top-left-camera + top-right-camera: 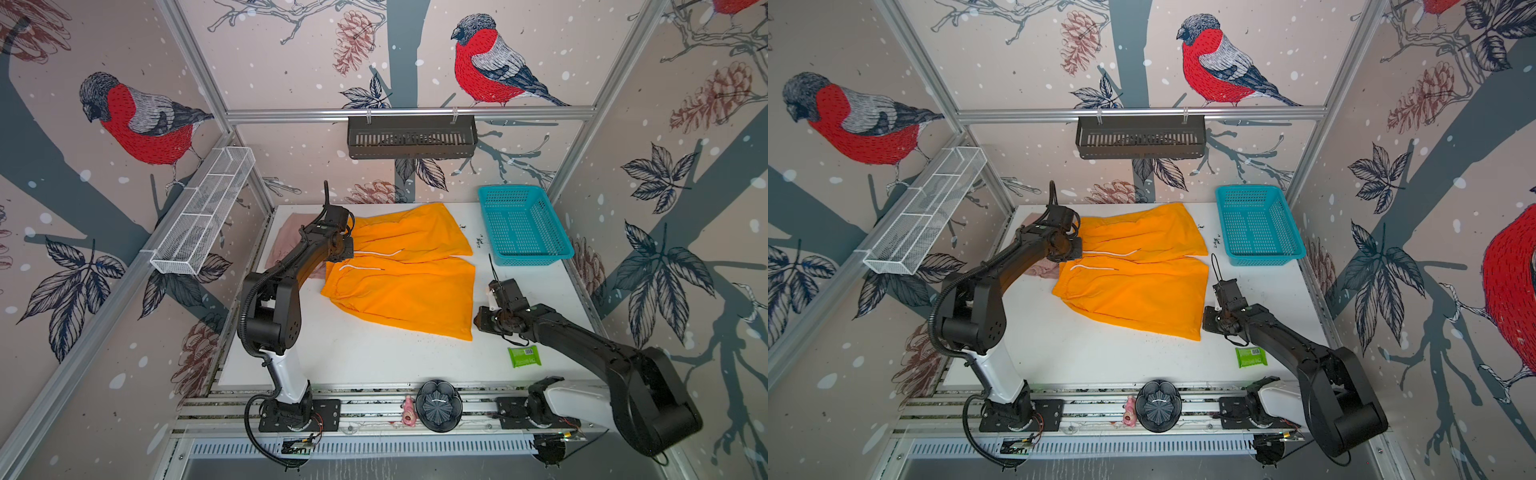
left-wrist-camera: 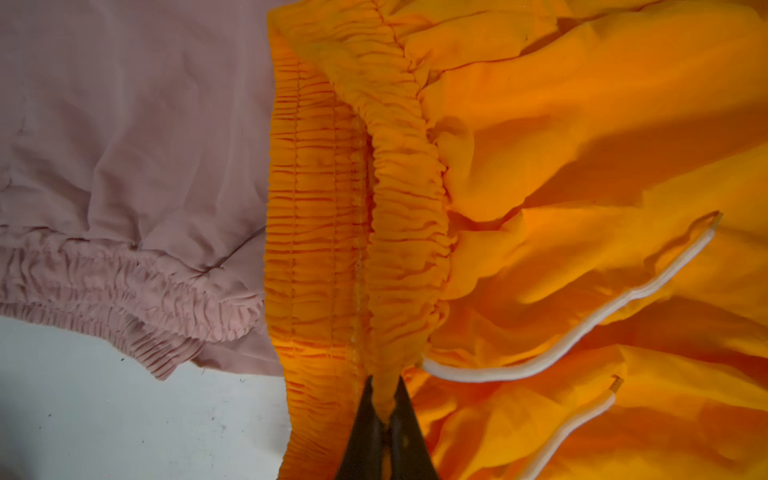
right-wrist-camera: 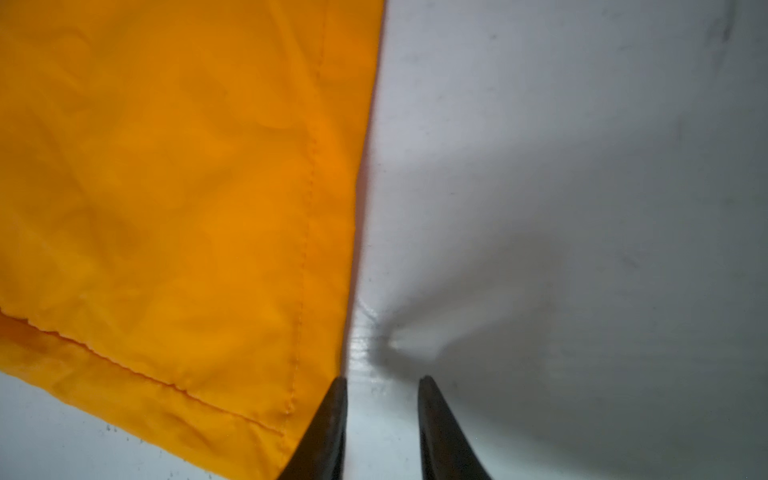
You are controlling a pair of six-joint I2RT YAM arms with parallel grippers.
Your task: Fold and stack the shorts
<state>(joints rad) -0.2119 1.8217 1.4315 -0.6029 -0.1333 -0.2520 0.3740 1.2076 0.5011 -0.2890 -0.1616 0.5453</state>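
Note:
The bright orange shorts (image 1: pixel 399 266) (image 1: pixel 1133 270) lie spread flat on the white table (image 1: pixel 374 357), waistband to the left, with a white drawstring (image 2: pixel 582 332) across the front. The dusty pink shorts (image 1: pixel 286 241) (image 2: pixel 124 145) lie partly under the left arm, beside the orange waistband. My left gripper (image 1: pixel 344 251) (image 2: pixel 384 380) is shut on a pinch of the gathered orange waistband. My right gripper (image 1: pixel 478 322) (image 3: pixel 382 380) stands open just off the hem corner of the near orange leg (image 3: pixel 166 208). Only bare table shows between its fingers (image 3: pixel 336 399).
A teal basket (image 1: pixel 523 224) stands at the back right of the table. A green packet (image 1: pixel 524 356) lies near the right arm. A black ribbed bowl (image 1: pixel 439 405) and a small pink item (image 1: pixel 409 415) sit on the front rail. A white wire rack (image 1: pixel 203 212) hangs on the left wall.

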